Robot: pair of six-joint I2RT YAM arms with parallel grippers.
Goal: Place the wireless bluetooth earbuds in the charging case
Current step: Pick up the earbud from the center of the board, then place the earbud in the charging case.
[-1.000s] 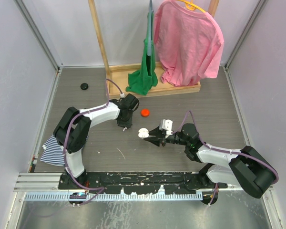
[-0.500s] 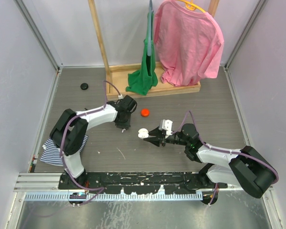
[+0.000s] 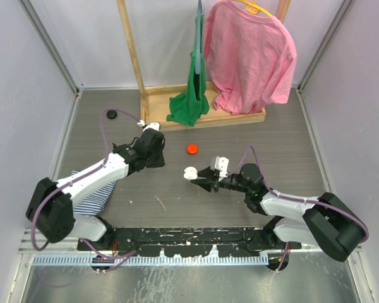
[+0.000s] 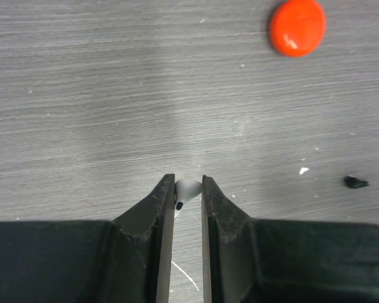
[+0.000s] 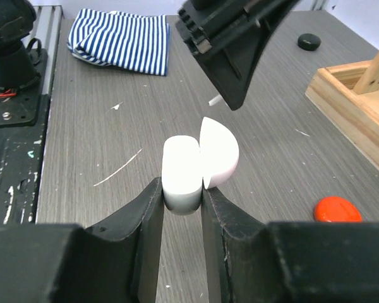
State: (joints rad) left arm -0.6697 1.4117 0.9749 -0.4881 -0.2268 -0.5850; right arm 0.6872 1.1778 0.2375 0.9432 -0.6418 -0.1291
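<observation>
- Near left edge of surface: striped cloth, folded, not part of the job.
- Near-centre: right tool clamped on the body of the white charging case, held up off the surface. Lid hinged open. Judged a presenting hold, with the case steadied and its mouth exposed so a bud can be fed in from above.
- Whether a bud already sits inside: cannot tell, wells hidden.
- Left of the case and slightly farther back, apart from it: left tool closed on 1 white earbud. It is pinched at the very tips, probably so the bud stays free to enter a well. Bud lifted clear of the surface.
- Beyond both tools: orange disc, lying loose.
- Far left: black cap.
- Far edge: wooden rack carrying a green cloth and a pink shirt.
</observation>
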